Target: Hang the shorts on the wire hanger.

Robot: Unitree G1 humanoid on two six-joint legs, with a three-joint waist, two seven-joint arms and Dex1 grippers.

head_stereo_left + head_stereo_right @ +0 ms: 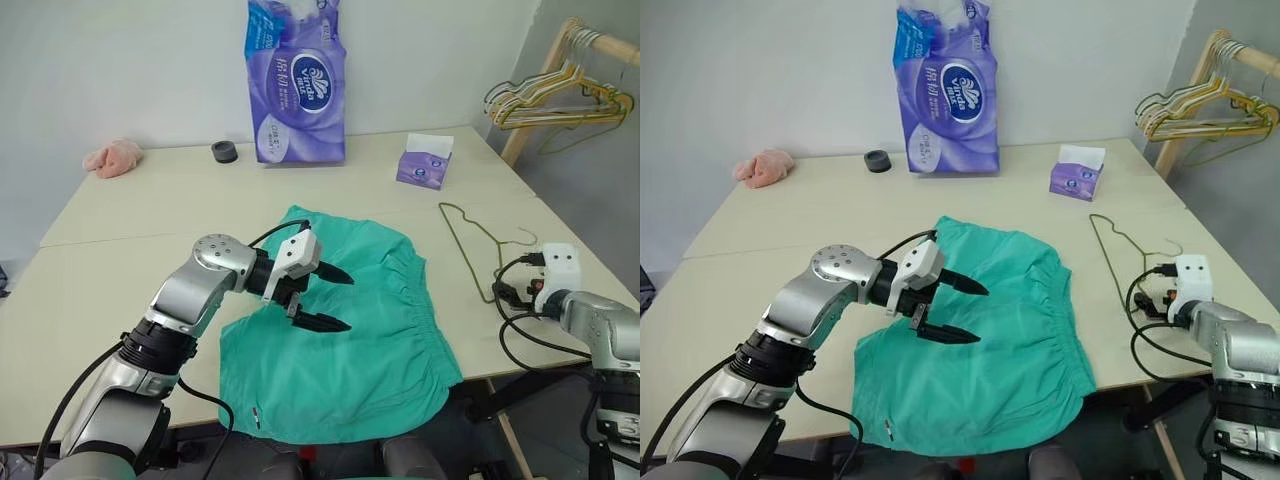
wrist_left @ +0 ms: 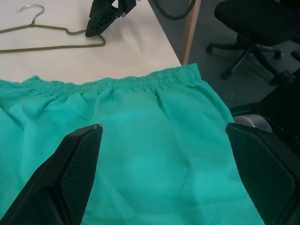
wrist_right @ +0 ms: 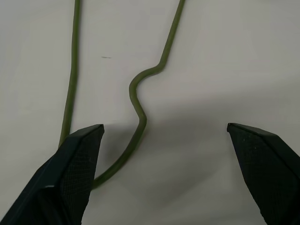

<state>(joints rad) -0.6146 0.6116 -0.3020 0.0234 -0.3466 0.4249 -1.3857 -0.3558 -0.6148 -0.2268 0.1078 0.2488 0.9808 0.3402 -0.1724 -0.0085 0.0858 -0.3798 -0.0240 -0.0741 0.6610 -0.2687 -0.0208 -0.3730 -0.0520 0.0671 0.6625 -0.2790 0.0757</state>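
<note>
The pink cloth [image 1: 113, 157] at the far left of the table [image 1: 150, 215] is too bunched up to tell what it is. A small dark ring [image 1: 224, 151] sits near it. The tall purple pack [image 1: 297, 85] has white writing, but it is too small to read.

The left gripper [image 1: 325, 298] hangs over the middle of the shorts [image 1: 380, 350]. Its arm bends across from the left, and the gripper points to the right and a bit down. Its two black fingers are spread wide with nothing between them.

The green shorts lie flat on the table, near the front edge. A tiny dark label [image 1: 257, 416] sits by the hem, too small to read.

The wire hanger [image 1: 470, 235] lies flat just right of the shorts, not touching them. A small purple tissue box [image 1: 424, 161] stands behind it.

The right gripper [image 2: 100, 21] is low over the hanger's near end. Its fingers [image 3: 70, 173] are spread wide, with a bend of the wire between them, not pinched.

More hangers [image 1: 560, 100] hang on a wooden rack at the far right, cut off.
</note>
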